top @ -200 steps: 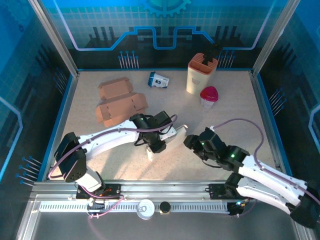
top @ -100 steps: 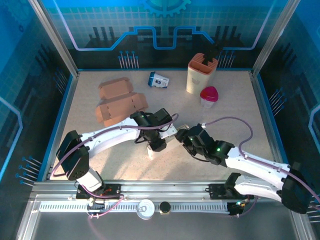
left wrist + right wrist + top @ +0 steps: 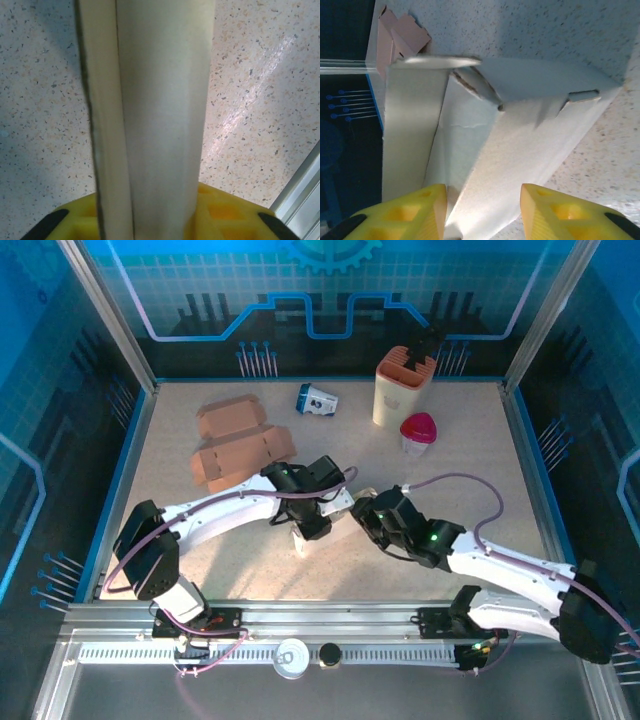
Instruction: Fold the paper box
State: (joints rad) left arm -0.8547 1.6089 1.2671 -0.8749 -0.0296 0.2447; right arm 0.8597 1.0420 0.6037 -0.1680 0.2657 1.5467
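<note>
Top external view: the paper box [image 3: 342,506], white and partly folded, sits just toward 6 o'clock of the middle of the speckled surface [image 3: 470,470], caught between the two arms. The left hand [image 3: 306,530] meets it from the 9 o'clock side and the right hand [image 3: 363,521] from the 3 o'clock side, so the two hands are close together with the box between them.

In the left wrist view, a tall white panel of the paper box [image 3: 160,100] runs straight up from between the yellow fingers [image 3: 225,215]. It takes up the whole gap, so the left hand [image 3: 160,220] is closed on that panel.

In the right wrist view, the fingers [image 3: 405,210] of the right hand [image 3: 482,212] stand some way apart. A sloping wall of the paper box [image 3: 520,145] passes between them, with loose flaps open at its far end. I cannot tell whether the pads press on the card or only straddle it.

Toward 10 o'clock on the surface lies one opened brown cardboard box [image 3: 240,445], flat and well apart from the hands. A small blue and white carton [image 3: 317,399] lies at 12 o'clock. At 1 o'clock a beige holder [image 3: 403,385] stands upright, with a pink-lidded cup [image 3: 418,433] just beside it.
</note>
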